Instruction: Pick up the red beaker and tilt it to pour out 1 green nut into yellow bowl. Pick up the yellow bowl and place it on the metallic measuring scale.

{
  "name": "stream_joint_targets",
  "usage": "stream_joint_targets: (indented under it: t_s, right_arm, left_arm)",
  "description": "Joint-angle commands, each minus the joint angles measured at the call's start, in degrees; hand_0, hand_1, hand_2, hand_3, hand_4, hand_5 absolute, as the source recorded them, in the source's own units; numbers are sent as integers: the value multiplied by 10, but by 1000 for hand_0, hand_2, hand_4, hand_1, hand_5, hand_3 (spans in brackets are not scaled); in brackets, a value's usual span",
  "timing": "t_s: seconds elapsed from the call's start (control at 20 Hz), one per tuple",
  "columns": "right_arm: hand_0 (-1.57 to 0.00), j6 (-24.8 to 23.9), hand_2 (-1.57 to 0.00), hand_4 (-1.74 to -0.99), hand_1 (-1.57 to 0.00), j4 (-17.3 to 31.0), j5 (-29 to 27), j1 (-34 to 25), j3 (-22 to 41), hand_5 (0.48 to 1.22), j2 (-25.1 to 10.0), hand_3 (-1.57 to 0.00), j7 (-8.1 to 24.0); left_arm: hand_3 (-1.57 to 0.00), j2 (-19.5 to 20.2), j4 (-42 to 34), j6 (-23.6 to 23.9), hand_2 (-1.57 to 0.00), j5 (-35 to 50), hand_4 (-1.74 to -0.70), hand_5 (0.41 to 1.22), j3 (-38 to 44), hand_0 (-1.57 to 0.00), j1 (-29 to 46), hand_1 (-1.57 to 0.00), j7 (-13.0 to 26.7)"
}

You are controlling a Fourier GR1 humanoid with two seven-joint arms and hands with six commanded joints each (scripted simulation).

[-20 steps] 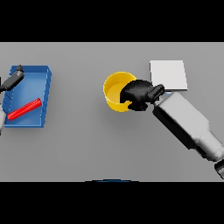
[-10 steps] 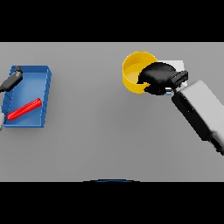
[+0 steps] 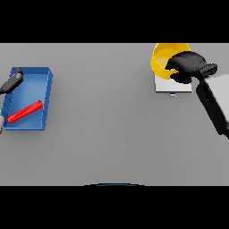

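Right robot hand [image 3: 185, 66] curled on yellow bowl [image 3: 164, 60] rim (scene's far edge), above scale [image 3: 172, 86].

- On the far right of my view I see the bowl [image 3: 163, 60], at the far edge of the table [image 3: 107, 134].
- The scale [image 3: 166, 86] lies just in front of the bowl, and the bowl overlaps its far part.
- My right hand [image 3: 187, 67] is on the right side of the bowl, over the scale.
- On the far left is the tray [image 3: 44, 96], well apart from the bowl.
- The beaker [image 3: 24, 112] lies on its side in the tray.
- My left hand [image 3: 12, 80] is at the far left corner of the tray.
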Motion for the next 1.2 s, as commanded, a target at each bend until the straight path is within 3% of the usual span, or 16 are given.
stream_joint_targets:
  t_s: [0.0,0.15,0.35,0.5,0.7,0.8,0.9,0.95,1.05,1.15]
  right_arm:
    - [-1571,-9,-1495,-1741,-1571,19,5,-3,0,1221,3,-1200,2]
    - [-1571,-39,-1439,-1741,-1571,87,16,-14,-4,1221,7,-1283,-19]
    - [-1571,-56,-1397,-1741,-1571,140,15,-21,-10,1221,15,-1352,-34]
    - [-1571,-73,-1362,-1741,-1571,164,11,-15,-14,1221,21,-1338,-45]
    - [-1501,-86,-1330,-1741,-1571,184,7,-21,-16,1221,34,-1463,-58]
    - [-1448,-85,-1382,-1734,-1501,198,9,-30,-16,1221,38,-1390,-57]
    - [-1492,-80,-1450,-1737,-1484,203,6,-35,-18,1221,35,-1097,-62]
    - [-1439,-78,-1286,-1688,-1337,201,6,-35,-18,1221,38,-990,-57]
    - [-990,-71,-921,-1629,-882,190,5,-31,-16,1080,35,-796,-48]
    - [-634,-66,-660,-1593,-564,199,19,-36,-4,987,29,-661,-52]
  left_arm:
    - [1,-2,-1,3,1,0,-726,688,0,1,4,1,-2]
    - [1,2,-4,1,1,-1,-721,682,0,1,6,1,-4]
    - [1,1,-1,2,1,-2,-722,679,1,1,6,1,4]
    - [1,1,-7,3,1,0,-728,675,2,1,12,1,-3]
    - [1,3,9,3,1,-5,-723,669,2,1,-1,1,0]
    - [1,1,13,5,1,-8,-724,667,-2,1,-4,1,-7]
    - [1,-1,22,4,1,-9,-724,671,-3,1,-10,1,-10]
    - [1,3,13,-1,1,-6,-722,671,-2,1,-4,1,-10]
    - [1,-1,21,-3,1,-7,-719,668,-4,1,-14,1,0]
    - [1,-1,21,0,1,-7,-718,666,-3,1,-10,1,-8]
